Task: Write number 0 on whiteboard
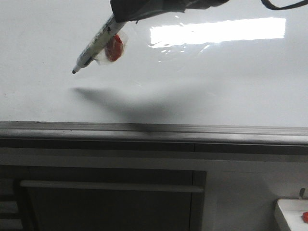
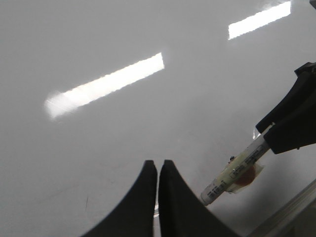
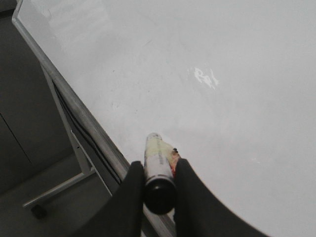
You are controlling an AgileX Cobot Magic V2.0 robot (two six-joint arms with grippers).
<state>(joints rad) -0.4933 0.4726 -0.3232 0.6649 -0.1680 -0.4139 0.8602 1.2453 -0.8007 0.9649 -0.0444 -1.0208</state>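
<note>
The whiteboard is glossy white with a bright rectangular reflection and a grey edge rail. No number 0 shows on it in any view. My right gripper is shut on a white marker pen, which has a red piece taped to it. In the front view the gripper is at the top and the pen slants down to the left. Its black tip is just off the board, apart from its shadow. My left gripper is shut and empty over the board, near the pen.
Below the rail stands a dark cabinet with a pale bar handle. A white tray with a red object is at the lower right. The board's stand leg with a caster shows in the right wrist view.
</note>
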